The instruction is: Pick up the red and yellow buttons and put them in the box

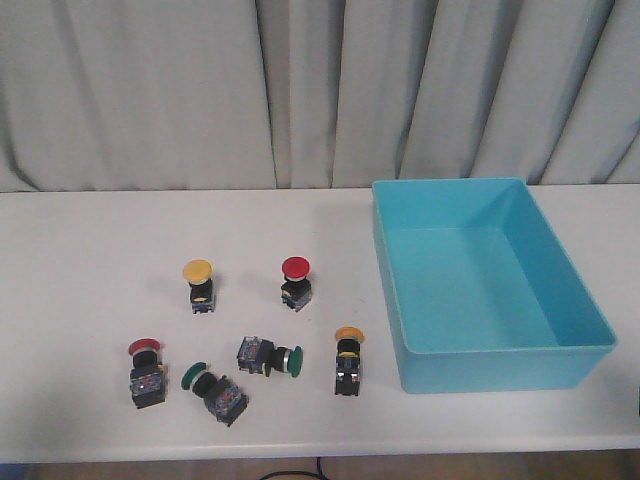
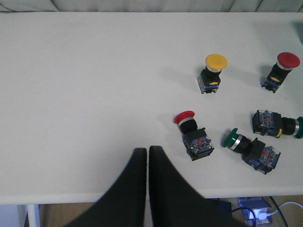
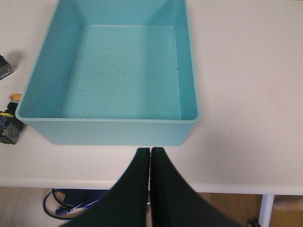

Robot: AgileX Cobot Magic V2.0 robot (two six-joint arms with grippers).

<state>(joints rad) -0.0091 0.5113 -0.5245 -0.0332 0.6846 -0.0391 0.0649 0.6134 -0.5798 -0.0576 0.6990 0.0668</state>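
The left fingers (image 2: pixel 147 152) are pressed together with nothing between them, hanging over bare tabletop (image 2: pixel 85 94) near its front edge, just beside the nearest red button (image 2: pixel 191 139). The right fingers (image 3: pixel 150 153) are likewise clenched on nothing, poised in front of the near wall of the box (image 3: pixel 109 126).

The box (image 1: pixel 500 355) is a turquoise bin with tall plain walls, sitting on the right half of the tabletop; its floor shows only a few dark specks and holds no switches.

The tabletop (image 1: pixel 90 260) is white, and grey pleated curtains (image 1: pixel 140 90) hang behind it.

Six switches lie in a loose cluster left of the box, none touching it. Two are red: one upright at the back (image 1: pixel 296 281) and one at the front left (image 1: pixel 146 371). Two are yellow: one at the back left (image 1: pixel 198 284) and a yellow-orange one (image 1: pixel 348 359) nearest the box. Two green-capped switches lie on their sides between them, one (image 1: pixel 214 388) toward the front and one (image 1: pixel 270 357) in the middle.
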